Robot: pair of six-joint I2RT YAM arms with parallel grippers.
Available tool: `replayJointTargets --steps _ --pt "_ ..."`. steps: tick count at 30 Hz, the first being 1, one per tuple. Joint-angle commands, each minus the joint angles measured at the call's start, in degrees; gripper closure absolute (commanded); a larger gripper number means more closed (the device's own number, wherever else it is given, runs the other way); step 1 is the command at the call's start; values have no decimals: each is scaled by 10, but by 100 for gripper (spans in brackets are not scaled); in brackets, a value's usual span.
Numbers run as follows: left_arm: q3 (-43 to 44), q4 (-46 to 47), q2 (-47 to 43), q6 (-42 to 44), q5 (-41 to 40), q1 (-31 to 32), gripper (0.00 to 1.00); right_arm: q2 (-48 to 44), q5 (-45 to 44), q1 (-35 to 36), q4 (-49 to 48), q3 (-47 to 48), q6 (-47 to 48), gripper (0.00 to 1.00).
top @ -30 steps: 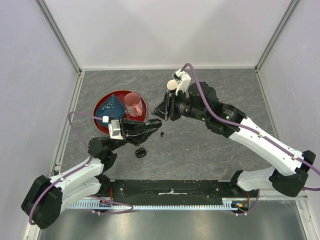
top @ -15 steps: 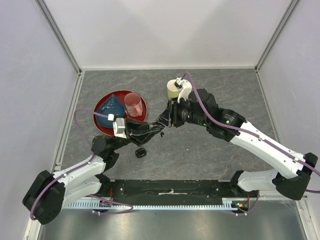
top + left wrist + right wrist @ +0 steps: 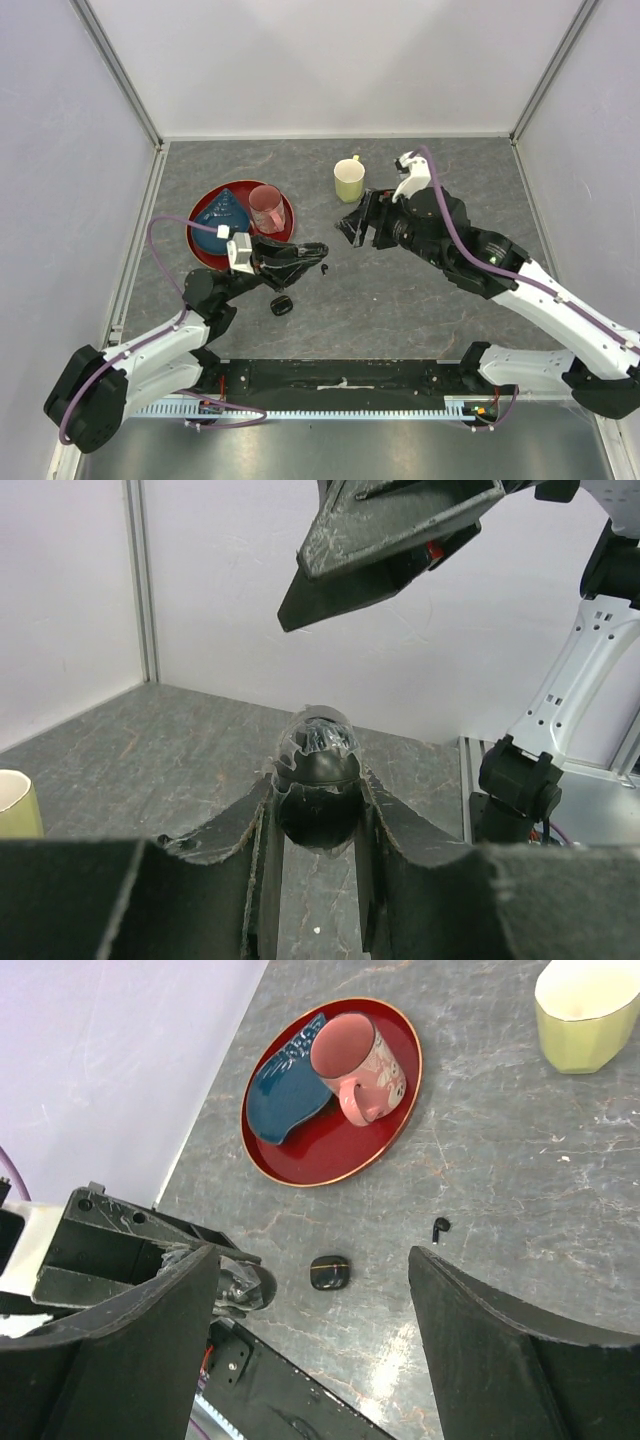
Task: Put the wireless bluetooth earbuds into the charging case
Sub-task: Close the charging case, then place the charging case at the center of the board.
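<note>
Left gripper (image 3: 305, 252): clenched on the charging case (image 3: 320, 770), which I judge is held clear of the counter (image 3: 520, 1160).
Right gripper (image 3: 352, 222): released, jaws spread wide with nothing between them. It hovers above and beyond the left gripper's tip.
Earbud (image 3: 440, 1226): one tiny black bud is lying loose on the counter. It sits below the right gripper on its right-finger side, and just past the left gripper's tip.
Black pod (image 3: 329, 1271): on the counter, apart from the bud.
Risk, wrong target: if I aim by the right wrist view alone I could land on the pod, not the bud, because the pod is the one centred between the jaws there.
Risk, flick: the bud is tiny, so one finger touching first would skid it across the stone.
Risk, case: pushing a bud in hard could twist the case in the left gripper's pinch.
Left wrist view: shows the case seated between the fingers with its top looking open. I can't tell whether a bud is inside.
Right wrist view: shows the bud and the pod, which the left wrist view misses.
</note>
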State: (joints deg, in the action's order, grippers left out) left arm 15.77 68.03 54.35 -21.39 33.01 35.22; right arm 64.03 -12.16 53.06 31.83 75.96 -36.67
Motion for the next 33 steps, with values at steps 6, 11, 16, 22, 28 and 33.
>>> replayJointTargets --steps 6,11,16,22,28,33 --pt "11 -36 -29 15 -15 -2 98 13 32 -2 -33 -18 -25 15" --pt "18 -36 -19 7 -4 -2 98 40 99 -1 -78 -38 -55 13" --pt "22 -32 -14 6 -12 -2 98 67 156 -1 -83 -56 -66 13" --pt "25 -39 -11 7 -31 -2 98 35 129 -1 -79 -82 -59 11" --pt "80 -196 5 -4 -82 -2 98 3 -14 -8 -31 -74 -80 5" --pt "159 -344 59 -51 -93 -2 98 -44 -95 -53 8 -78 -109 2"
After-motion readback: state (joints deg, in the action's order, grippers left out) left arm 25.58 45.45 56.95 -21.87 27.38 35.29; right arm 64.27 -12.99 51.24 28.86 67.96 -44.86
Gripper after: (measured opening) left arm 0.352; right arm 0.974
